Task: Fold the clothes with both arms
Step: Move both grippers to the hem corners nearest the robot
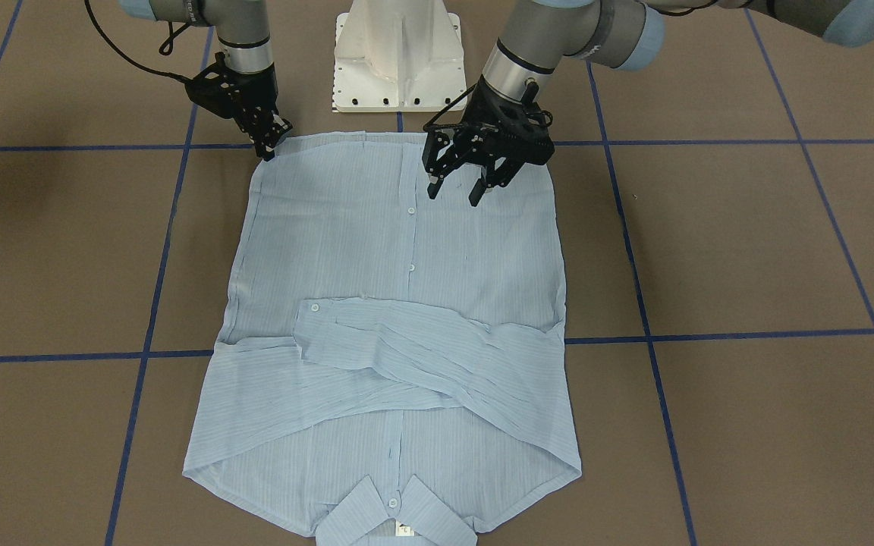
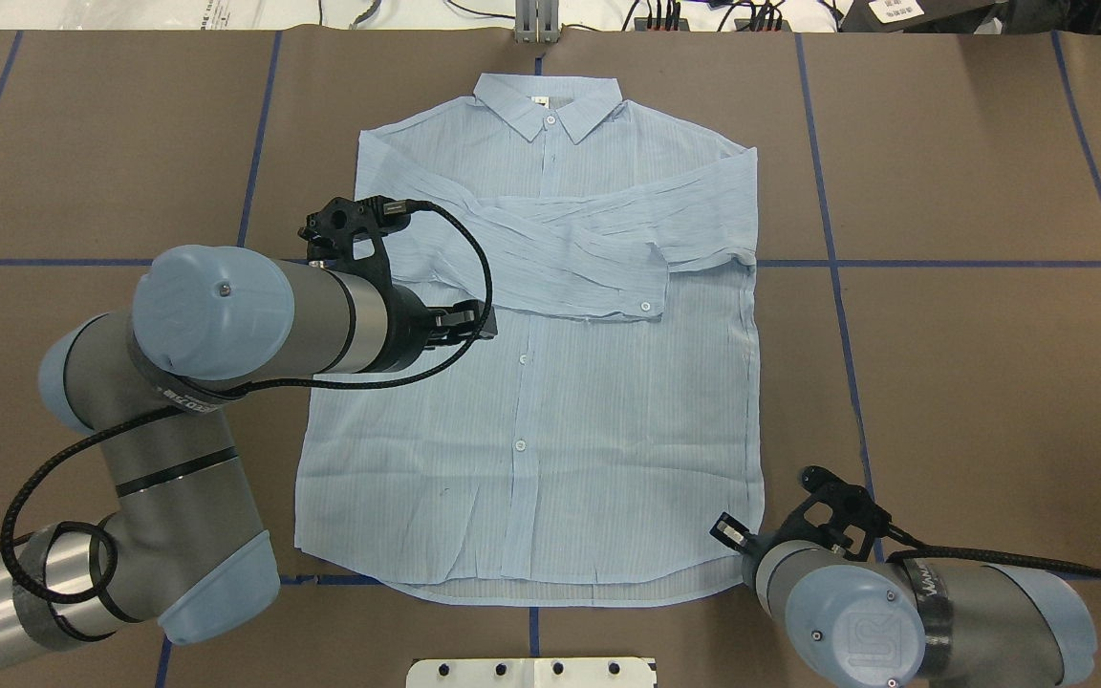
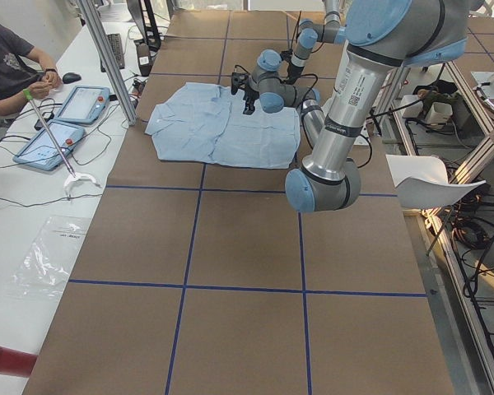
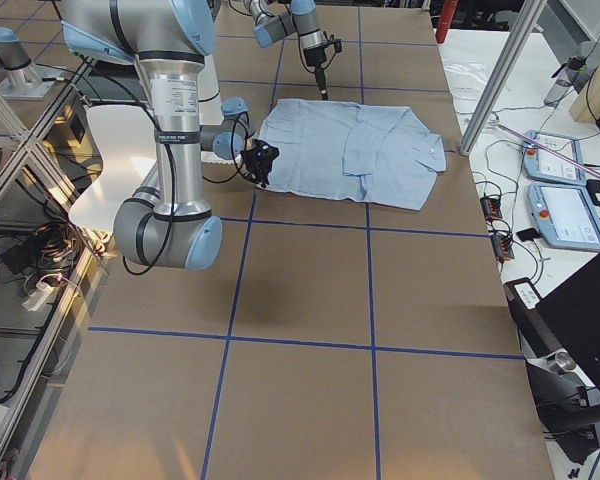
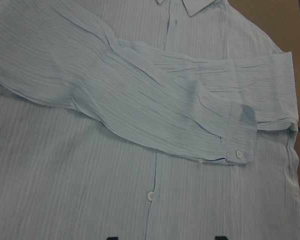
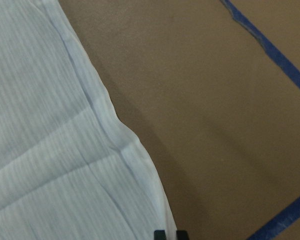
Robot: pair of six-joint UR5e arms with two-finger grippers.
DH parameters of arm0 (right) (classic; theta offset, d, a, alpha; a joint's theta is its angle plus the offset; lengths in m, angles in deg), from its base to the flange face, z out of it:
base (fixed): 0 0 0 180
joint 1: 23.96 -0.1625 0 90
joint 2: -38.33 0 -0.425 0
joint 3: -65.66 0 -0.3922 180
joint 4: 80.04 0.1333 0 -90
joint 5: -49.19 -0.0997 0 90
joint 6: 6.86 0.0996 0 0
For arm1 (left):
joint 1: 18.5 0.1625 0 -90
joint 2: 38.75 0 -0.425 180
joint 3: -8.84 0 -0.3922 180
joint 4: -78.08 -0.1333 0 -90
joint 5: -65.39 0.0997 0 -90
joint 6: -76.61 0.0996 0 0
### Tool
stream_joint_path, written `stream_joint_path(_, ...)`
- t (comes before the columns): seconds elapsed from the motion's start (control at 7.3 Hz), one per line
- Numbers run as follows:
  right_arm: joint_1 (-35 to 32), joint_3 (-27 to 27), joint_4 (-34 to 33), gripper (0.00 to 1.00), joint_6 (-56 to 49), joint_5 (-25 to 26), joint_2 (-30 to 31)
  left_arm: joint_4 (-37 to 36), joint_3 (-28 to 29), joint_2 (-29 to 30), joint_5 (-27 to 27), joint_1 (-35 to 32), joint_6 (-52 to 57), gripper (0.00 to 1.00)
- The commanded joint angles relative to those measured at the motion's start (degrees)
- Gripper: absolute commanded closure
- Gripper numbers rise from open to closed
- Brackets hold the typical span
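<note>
The light blue striped shirt (image 1: 376, 250) lies flat and buttoned on the brown table, collar (image 1: 395, 516) away from the robot, both sleeves (image 2: 598, 258) folded across the chest. My left gripper (image 1: 453, 196) is open and empty, hovering above the shirt's lower front near the button placket; its wrist view shows the crossed sleeves and a cuff (image 5: 240, 130). My right gripper (image 1: 266, 150) is low at the hem corner on my right side. Its fingertips (image 6: 160, 234) are closing at the shirt's edge (image 6: 105, 115), seemingly to pinch the hem.
The white pedestal base (image 1: 397, 57) stands just behind the hem. Blue tape lines (image 1: 710, 334) cross the table. In the exterior left view an operator (image 3: 12, 66) sits by tablets (image 3: 82, 103) on a side bench beyond a metal post (image 3: 107, 58).
</note>
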Motion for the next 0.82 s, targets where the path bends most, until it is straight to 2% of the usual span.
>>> stream_joint_path(0.0, -0.5, -0.9, -0.1, 1.00, -0.1, -0.3, 0.3, -0.6, -0.4, -0.2, -0.3, 0.3, -3.2, 0.29)
stream_joint_path(0.14, -0.8, -2.7, -0.1, 1.00, -0.6, -0.6, 1.0, -0.7, -2.1, -3.7, -0.1, 1.2, -6.7, 0.29)
stream_joint_path(0.27, -0.8, -3.2, 0.0, 1.00, -0.8, -0.6, 2.2, -1.1, -5.2, -7.9, 1.1, 5.9, -10.8, 0.29)
stream_joint_path(0.41, -0.7, -4.1, -0.1, 1.00, -0.8, -0.7, 3.3, -1.7, -7.2, -11.2, 5.6, 10.3, -13.3, 0.31)
stream_joint_path(0.68, -0.6, -5.5, 0.0, 1.00, -1.0, -1.1, 5.9, -11.0, -7.7, -11.6, 8.6, 12.9, -13.4, 0.31)
